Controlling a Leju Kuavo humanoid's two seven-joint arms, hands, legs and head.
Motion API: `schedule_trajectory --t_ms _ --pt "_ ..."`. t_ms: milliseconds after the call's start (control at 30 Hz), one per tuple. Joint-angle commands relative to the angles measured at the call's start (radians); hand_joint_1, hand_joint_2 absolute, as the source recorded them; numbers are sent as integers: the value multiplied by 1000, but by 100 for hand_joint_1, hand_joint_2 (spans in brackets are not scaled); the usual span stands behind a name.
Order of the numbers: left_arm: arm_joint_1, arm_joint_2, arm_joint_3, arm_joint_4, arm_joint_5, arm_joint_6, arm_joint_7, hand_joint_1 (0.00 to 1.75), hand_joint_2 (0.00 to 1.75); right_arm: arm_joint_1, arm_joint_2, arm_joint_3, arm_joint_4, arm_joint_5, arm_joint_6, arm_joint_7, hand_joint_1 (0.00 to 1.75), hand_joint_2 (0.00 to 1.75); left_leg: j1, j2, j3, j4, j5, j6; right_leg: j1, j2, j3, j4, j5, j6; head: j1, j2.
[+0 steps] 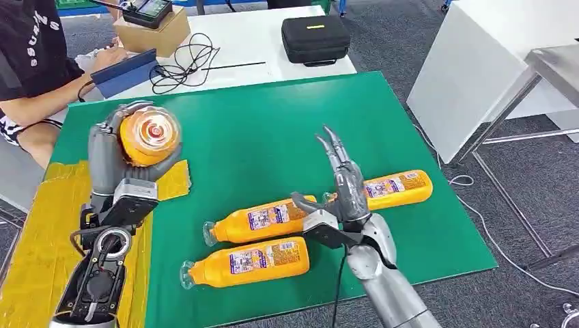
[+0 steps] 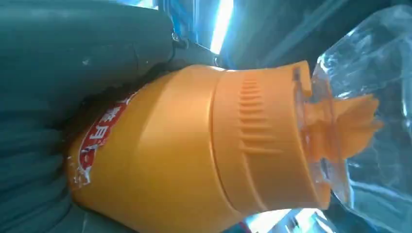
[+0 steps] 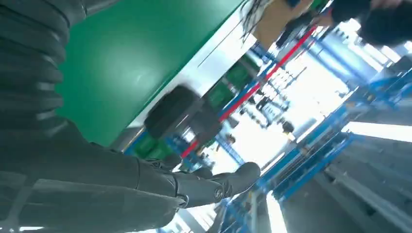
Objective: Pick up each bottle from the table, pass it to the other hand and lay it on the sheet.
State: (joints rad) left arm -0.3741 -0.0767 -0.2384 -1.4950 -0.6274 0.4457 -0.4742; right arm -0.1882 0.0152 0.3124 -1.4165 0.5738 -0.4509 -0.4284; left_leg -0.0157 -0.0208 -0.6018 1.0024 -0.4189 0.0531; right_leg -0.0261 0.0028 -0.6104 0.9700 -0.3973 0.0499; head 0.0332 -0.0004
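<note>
My left hand [image 1: 113, 164] grips an orange bottle [image 1: 149, 137] raised above the left side of the green table [image 1: 259, 130], its clear-capped end turned toward the camera. Close up, that bottle [image 2: 194, 150] shows an orange ribbed collar and clear cap. The yellow sheet [image 1: 34, 239] lies below and left of that hand. My right hand [image 1: 341, 184] hovers open, fingers spread and pointing forward, over the middle of three orange bottles lying on the table: one [image 1: 263, 220] just left of it, one [image 1: 249, 263] nearer me, one [image 1: 399, 187] to its right.
A person in a black shirt [image 1: 34, 55] sits at the far left by a white table with a black case [image 1: 315, 38], cardboard box [image 1: 151, 31] and cables. A white table [image 1: 491, 75] stands at the right.
</note>
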Motion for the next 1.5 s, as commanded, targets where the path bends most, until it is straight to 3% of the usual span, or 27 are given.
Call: schedule_trajectory --t_ms 33,67,133,200,333,367,433,633,867,1500 --pt "-36 41 7 110 -336 124 109 175 175 147 -68 -150 -191 10 -54 3 0 175 3 -4 4 1 -2 -4 3 -6 6 0 -3 -3 0 0" --pt "-53 50 11 142 -546 191 203 175 175 175 -66 -164 -225 17 -64 5 0 175 2 -4 3 0 -1 -3 2 -6 5 -1 -2 -2 0 0" --pt "-84 65 2 190 -765 173 310 175 175 212 -64 -190 -262 50 -91 19 0 175 3 -3 4 1 -2 -4 3 -5 6 0 -3 -3 0 0" --pt "-102 67 -7 215 -794 162 328 175 175 233 -69 -202 -285 59 -101 20 0 175 2 -3 3 1 -2 -4 3 -6 5 0 -3 -3 0 0" --pt "-221 101 -70 411 -943 -66 461 175 175 273 -88 -273 -335 188 -163 77 0 175 2 -5 1 1 -1 -3 2 -7 3 1 -2 -2 0 0" --pt "-282 170 -200 523 -943 -210 530 175 175 271 -86 -297 -341 246 -171 93 0 175 1 -4 1 1 0 -2 2 -6 2 1 -2 -2 0 0" --pt "-327 162 -204 688 -943 -229 519 175 175 253 -78 -322 -340 340 -184 122 0 175 2 -5 2 1 0 -3 2 -8 4 0 -2 -2 0 0" --pt "-334 154 -186 731 -943 -245 514 175 175 244 -75 -318 -337 383 -197 130 0 175 2 2 2 1 0 -4 3 -1 2 0 1 -5 0 0" --pt "-382 146 -85 976 -854 -313 407 175 175 194 -96 -273 -293 396 -168 156 0 175 2 5 2 0 0 -3 2 2 2 0 2 -4 0 0" --pt "-377 140 -18 1063 -811 -336 408 175 175 147 -88 -237 -262 418 -143 187 0 175 2 3 0 1 1 -3 2 1 1 0 2 -4 0 0"
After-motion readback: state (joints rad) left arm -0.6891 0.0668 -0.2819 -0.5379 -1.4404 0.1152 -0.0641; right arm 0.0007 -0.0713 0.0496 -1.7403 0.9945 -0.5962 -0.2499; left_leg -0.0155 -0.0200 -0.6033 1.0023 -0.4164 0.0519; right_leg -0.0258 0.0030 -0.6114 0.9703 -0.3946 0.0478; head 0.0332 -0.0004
